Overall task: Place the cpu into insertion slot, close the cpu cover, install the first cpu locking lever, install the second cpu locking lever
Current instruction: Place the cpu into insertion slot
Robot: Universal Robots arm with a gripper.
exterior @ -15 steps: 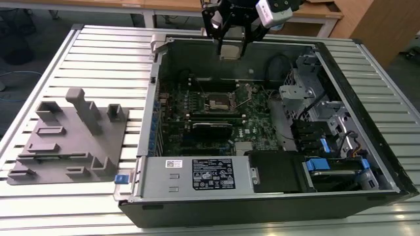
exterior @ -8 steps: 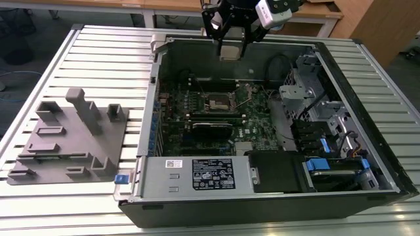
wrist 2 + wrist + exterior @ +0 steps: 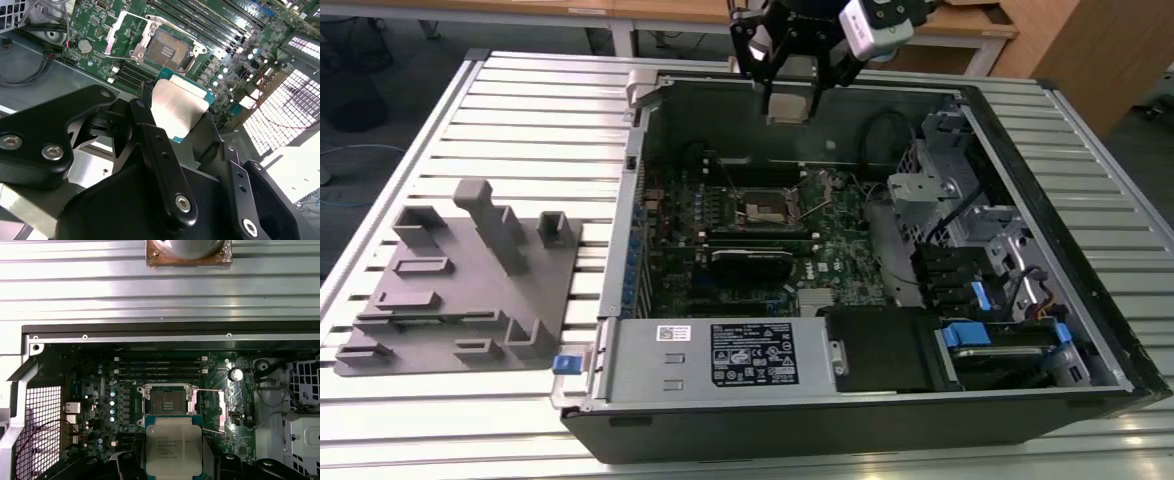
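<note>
Over the open PC case (image 3: 854, 420), at its edge toward the top of the exterior view, the gripper (image 3: 787, 100) hangs w/ the cpu (image 3: 785, 108) pinched between its black fingers (image 3: 155, 145). Pincer is pressed onto the chip's two opposite edges. In the second wrist view the cpu (image 3: 181, 107) shows its dull silver top, tilted, w/ a thin green rim. In the first wrist view the cpu (image 3: 172, 447) sits just under the socket in the picture, printed lid facing the camera.

The cpu is not seated: it's held in the air, well apart from the insertion slot (image 3: 767, 208) on the green motherboard (image 3: 841, 250). The slot (image 3: 167, 50) is bare, w/ dark contact field and shiny metal rim exposed; same in the first wrist view (image 3: 169, 401). The cpu cover (image 3: 114, 35) is swung up off the socket, standing open beside it. A thin lever rod (image 3: 210, 390) sticks out beside the slot, not latched down.

Long black RAM slots (image 3: 160, 367) run just beside the socket. Case lies on a slatted metal table (image 3: 494, 120); a grey fixture block (image 3: 467, 290) sits on the table to the exterior view's left of the case. Power supply (image 3: 720, 355) fills the case's near end.
</note>
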